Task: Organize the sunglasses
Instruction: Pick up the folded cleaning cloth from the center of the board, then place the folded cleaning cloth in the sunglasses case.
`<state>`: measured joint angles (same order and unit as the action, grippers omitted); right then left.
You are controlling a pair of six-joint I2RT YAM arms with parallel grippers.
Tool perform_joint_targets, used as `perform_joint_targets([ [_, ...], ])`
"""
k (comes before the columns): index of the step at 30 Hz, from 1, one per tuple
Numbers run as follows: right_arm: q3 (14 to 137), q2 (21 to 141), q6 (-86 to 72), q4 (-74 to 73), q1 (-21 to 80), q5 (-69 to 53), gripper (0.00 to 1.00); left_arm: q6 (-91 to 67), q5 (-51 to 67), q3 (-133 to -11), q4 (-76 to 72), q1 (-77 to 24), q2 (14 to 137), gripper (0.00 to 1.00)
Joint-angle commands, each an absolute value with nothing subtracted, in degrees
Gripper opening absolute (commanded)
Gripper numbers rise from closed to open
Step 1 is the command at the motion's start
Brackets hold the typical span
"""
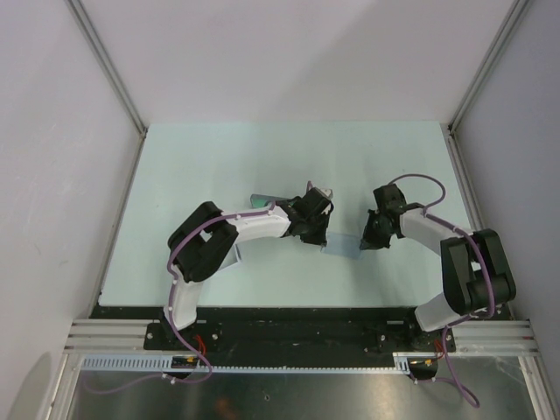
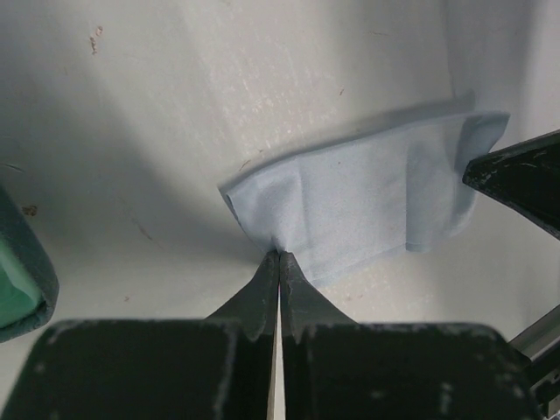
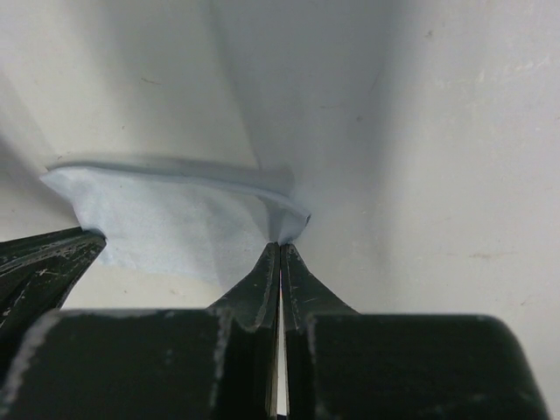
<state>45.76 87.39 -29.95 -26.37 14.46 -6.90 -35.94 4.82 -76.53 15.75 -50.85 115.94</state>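
Note:
The sunglasses are out of view in every frame. A grey-blue cloth (image 1: 341,248) hangs slack between my two grippers, just above the table. My left gripper (image 2: 279,255) is shut on one corner of the cloth (image 2: 367,201). My right gripper (image 3: 279,246) is shut on the opposite corner of the cloth (image 3: 166,219). In the top view the left gripper (image 1: 317,238) and the right gripper (image 1: 366,243) face each other near the table's middle, a short gap apart.
The open case (image 1: 261,200), grey outside and green inside, lies just behind my left arm; its edge shows in the left wrist view (image 2: 17,280). The pale table (image 1: 219,166) is ringed by white walls with metal posts.

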Motion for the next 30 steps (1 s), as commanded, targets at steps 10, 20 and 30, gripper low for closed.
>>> perform_joint_targets([
  [10, 48.86, 80.69, -31.55, -28.92, 16.43, -5.71, 0.0, -33.57, 1.59, -77.17, 16.26, -50.71, 106.62, 0.0],
  [20, 52.12, 79.98, -33.57, -29.27, 19.33, -5.54, 0.0, -33.93, -1.65, -72.69, 16.61, -50.1, 100.99, 0.0],
  [30, 56.86, 82.88, -36.3, -29.18, 23.9, -4.75, 0.0, -33.4, -3.52, -66.98, 17.14, -46.94, 95.63, 0.0],
])
